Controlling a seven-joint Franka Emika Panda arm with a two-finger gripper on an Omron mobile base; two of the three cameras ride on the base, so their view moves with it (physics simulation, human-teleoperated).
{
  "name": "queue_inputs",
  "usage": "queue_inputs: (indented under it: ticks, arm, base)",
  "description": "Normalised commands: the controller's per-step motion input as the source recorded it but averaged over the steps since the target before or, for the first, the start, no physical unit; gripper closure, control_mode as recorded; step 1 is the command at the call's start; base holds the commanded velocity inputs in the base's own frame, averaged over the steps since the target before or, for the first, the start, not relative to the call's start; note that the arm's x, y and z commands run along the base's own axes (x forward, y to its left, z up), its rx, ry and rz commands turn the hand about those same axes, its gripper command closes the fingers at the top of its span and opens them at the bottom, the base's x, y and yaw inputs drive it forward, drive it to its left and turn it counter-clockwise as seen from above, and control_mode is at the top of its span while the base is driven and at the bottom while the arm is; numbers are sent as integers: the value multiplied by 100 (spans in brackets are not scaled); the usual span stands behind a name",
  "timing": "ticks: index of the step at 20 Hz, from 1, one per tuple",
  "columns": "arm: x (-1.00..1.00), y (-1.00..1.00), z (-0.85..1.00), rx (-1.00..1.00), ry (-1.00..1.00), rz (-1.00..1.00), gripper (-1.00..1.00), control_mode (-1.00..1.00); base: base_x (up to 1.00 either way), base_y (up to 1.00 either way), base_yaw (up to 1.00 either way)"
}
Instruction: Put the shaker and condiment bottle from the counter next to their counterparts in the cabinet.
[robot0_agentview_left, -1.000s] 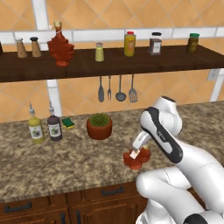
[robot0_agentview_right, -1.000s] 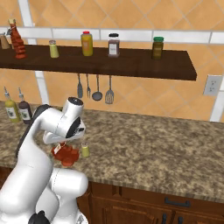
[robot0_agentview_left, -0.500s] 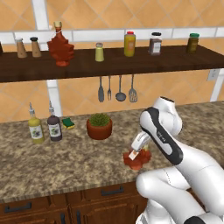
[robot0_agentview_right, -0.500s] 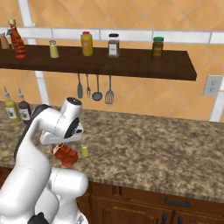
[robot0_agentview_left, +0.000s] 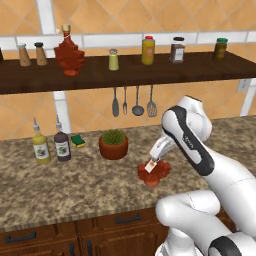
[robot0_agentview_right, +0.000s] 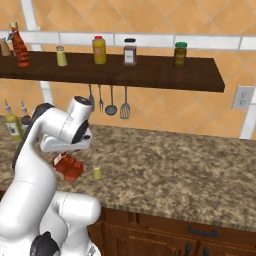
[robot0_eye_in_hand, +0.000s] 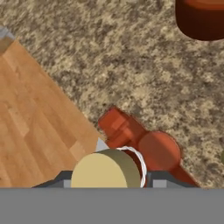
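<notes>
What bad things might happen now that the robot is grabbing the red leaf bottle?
1. The gripper is shut on the condiment bottle only at its tan cap, so the heavy leaf body might swing or slip when lifted.
2. The small shaker stands close beside it on the counter; a swinging bottle may knock it over.
3. The potted plant is near the way up to the cabinet.

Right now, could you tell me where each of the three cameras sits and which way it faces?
Left base view: behind the arm's left, facing the counter and cabinet; arm rises lower right.
Right base view: behind the arm's right, same scene; arm rises lower left, beside the shaker.
Hand view: on the hand, looking down the gripper at the condiment bottle.
All three show that bottle.
</notes>
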Motion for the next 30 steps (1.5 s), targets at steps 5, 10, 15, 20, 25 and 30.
queue_inputs:
  ticks: [5,10,15,20,25,30]
  arm:
    - [0,20,38,-6,10,0,100,-100]
    - [0,47,100,-2,22,5,100,-100]
    - [0,56,100,0,24,1,100,-100]
    - [0,36,21,-3,2,0,100,-100]
    - [0,31,65,-14,-1,-21,100,-100]
    - [1,34,90,-21,-5,-34,100,-100]
  base:
    - [0,0,0]
    - [0,0,0]
    - [0,0,0]
    - [0,0,0]
    - [0,0,0]
    - [0,0,0]
